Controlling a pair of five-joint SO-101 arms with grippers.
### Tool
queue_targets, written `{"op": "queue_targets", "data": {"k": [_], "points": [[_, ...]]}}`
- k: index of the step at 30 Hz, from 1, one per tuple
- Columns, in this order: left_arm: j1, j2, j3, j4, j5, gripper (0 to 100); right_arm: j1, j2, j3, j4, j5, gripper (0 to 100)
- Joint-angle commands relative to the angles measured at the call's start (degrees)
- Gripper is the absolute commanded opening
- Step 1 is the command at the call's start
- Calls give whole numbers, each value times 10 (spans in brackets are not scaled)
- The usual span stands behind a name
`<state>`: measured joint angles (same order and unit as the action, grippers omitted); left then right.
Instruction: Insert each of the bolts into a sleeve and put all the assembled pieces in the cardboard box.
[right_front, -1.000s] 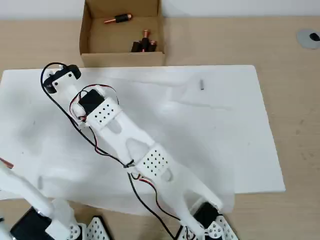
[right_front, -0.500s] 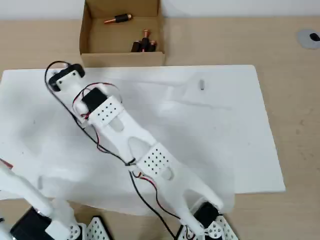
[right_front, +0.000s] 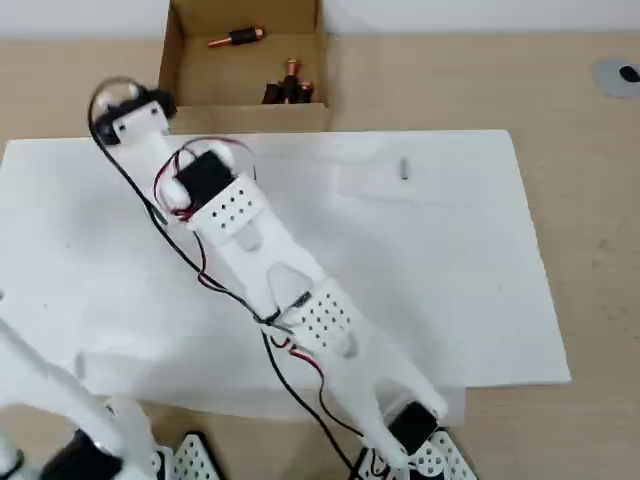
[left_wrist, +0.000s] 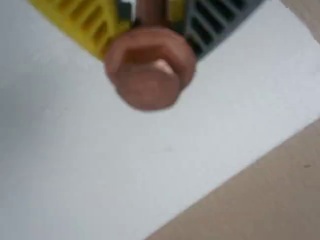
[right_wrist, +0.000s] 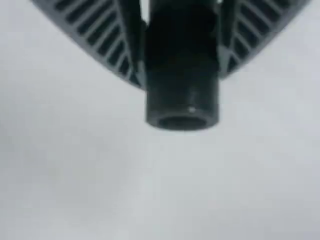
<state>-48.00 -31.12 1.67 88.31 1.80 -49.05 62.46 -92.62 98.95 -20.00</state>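
High view: the box (right_front: 172, 80) held assembled pieces (right_front: 288, 88), and the right arm (right_front: 250, 230) lay stretched across the sheet (right_front: 450, 270), wrist near the box's corner.

Left wrist view: the left gripper (left_wrist: 150, 10) pinched a bolt (left_wrist: 149, 75) by its shank, head outward, near the sheet's edge. So short a hold could let it tilt on contact.

Right wrist view: the right gripper (right_wrist: 182, 25) clamped a sleeve (right_wrist: 182, 85), its open end facing the sheet. A skewed approach could jam the bolt on its rim.

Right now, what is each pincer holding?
Left pincer: shut on the copper-coloured hex-head metal bolt.
Right pincer: shut on the black round hollow sleeve.
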Motion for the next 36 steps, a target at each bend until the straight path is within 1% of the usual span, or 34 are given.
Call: {"op": "queue_targets", "data": {"k": [1,3,5,6,10,14,16,18,24,28,30,32,36], "points": [[92,-84,-47,13,39,9,-2,-154,-28,2,1,10],[116,-126,-61,11,90,8,-2,-222,-28,11,18,10],[117,-165,-84,11,162,7,-3,-298,-27,37,37,10],[120,-182,-98,10,179,7,-3,-339,-27,36,42,10],[122,-211,-136,-20,199,6,-1,-504,-15,36,67,10],[122,-211,-131,-22,207,6,6,-628,81,36,117,10],[132,-208,-122,-19,207,6,21,-693,170,36,123,10],[164,-209,-112,-19,206,6,29,-761,285,36,123,10],[259,-211,-112,-18,206,6,30,-965,705,21,123,10],[305,-210,-113,-19,204,6,31,-1067,933,-71,124,10],[338,-211,-113,-22,174,6,29,-1110,1016,-137,124,10],[386,-212,-125,-23,142,6,11,-1146,1087,-208,124,10],[476,-213,-199,-21,91,5,-36,-1197,1205,-327,122,10]]}}
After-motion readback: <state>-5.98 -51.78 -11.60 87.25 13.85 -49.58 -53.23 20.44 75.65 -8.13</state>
